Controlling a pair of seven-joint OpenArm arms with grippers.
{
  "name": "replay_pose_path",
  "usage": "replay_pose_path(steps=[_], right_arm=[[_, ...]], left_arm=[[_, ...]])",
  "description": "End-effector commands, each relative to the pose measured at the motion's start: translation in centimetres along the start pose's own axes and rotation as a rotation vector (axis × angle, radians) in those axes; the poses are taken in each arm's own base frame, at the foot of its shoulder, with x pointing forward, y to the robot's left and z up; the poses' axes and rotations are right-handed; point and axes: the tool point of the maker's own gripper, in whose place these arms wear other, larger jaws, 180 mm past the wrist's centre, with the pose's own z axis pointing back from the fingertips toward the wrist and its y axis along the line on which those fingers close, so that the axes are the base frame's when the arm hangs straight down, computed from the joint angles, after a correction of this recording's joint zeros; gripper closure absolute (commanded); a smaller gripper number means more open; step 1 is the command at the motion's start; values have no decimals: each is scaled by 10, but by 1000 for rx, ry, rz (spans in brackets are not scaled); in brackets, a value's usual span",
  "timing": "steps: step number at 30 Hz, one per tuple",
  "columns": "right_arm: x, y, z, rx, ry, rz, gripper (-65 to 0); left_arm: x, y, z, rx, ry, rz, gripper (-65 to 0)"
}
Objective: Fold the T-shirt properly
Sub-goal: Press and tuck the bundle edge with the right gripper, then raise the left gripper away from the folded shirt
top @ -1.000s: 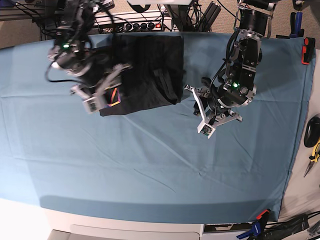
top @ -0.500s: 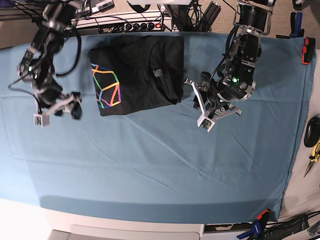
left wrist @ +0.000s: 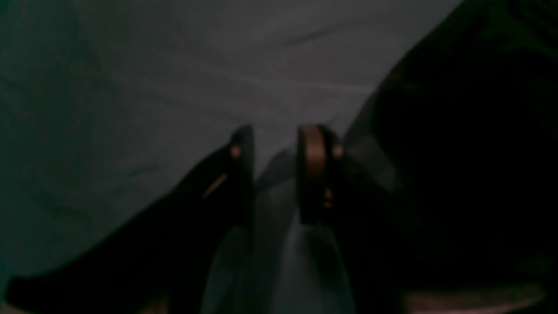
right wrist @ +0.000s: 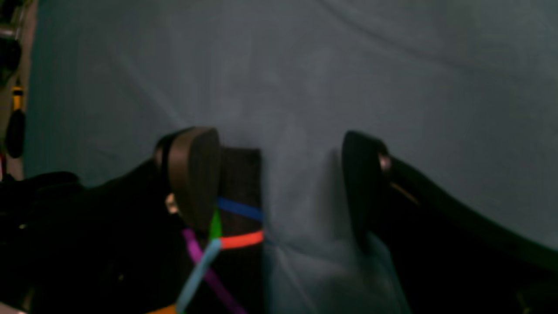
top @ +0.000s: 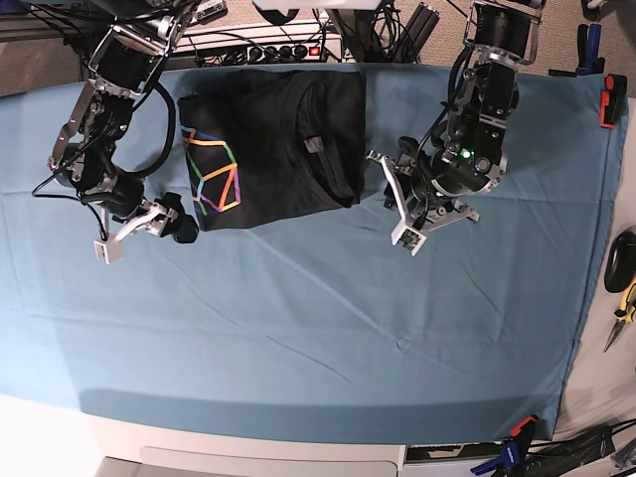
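Nearest you, the front half of the bench (top: pixel 298 378) is just blue cloth (top: pixel 318 328) with a few soft creases. Along its right edge lie a few hand tools (top: pixel 621 298), and a clamp (top: pixel 512 452) grips the cloth at the front right corner.

Move your eye up to the middle band and you meet both arms. Your right gripper (top: pixel 139 231) sits on the left of the base view, low over the cloth just off the lower left corner of the T-shirt (top: pixel 273 149). Its fingers (right wrist: pixel 194 174) stand wide apart with nothing between them but bare cloth; in the right wrist view one finger overlaps the shirt's edge where the coloured lines run, though you cannot tell if it touches. Your left gripper (top: pixel 397 204) is on the right of the base view, just beside the shirt's right edge. Its fingers (left wrist: pixel 311 170) are set narrow, with a slim gap showing cloth and holding nothing; the dark fabric fills the right of that dim wrist view.

Farther back, the black T-shirt lies folded into a rough rectangle at the far edge of the bench, left of centre. The rainbow line print (top: pixel 211 177) faces up on its left part, and a small grey tag (top: pixel 314 145) shows near its middle.

Behind the bench you see cables and a power strip (top: pixel 263 45).
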Motion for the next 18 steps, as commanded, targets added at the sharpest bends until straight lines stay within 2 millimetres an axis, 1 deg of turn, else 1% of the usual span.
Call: replay_pose_path(steps=[1, 7, 10, 12, 13, 14, 17, 18], right_arm=[[17, 9, 1, 27, -41, 39, -430], [-3, 36, -23, 59, 73, 144, -430], [-9, 40, -28, 58, 104, 174, -429], [-10, 40, -28, 57, 106, 176, -428], [-10, 39, -28, 55, 106, 177, -417], [-10, 38, -28, 51, 106, 177, -388], [-12, 36, -28, 39, 119, 181, -237], [-13, 35, -27, 35, 124, 184, -199]], left_arm=[[15, 3, 4, 4, -49, -7, -185], [15, 3, 4, 4, -49, -8, -185], [15, 3, 4, 4, -49, -7, -185], [15, 3, 4, 4, -49, -7, -185], [15, 3, 4, 4, -48, -8, -185], [15, 3, 4, 4, -45, -8, -185], [10, 11, 5, 26, -32, -3, -185], [8, 16, 6, 41, -26, 10, -185]])
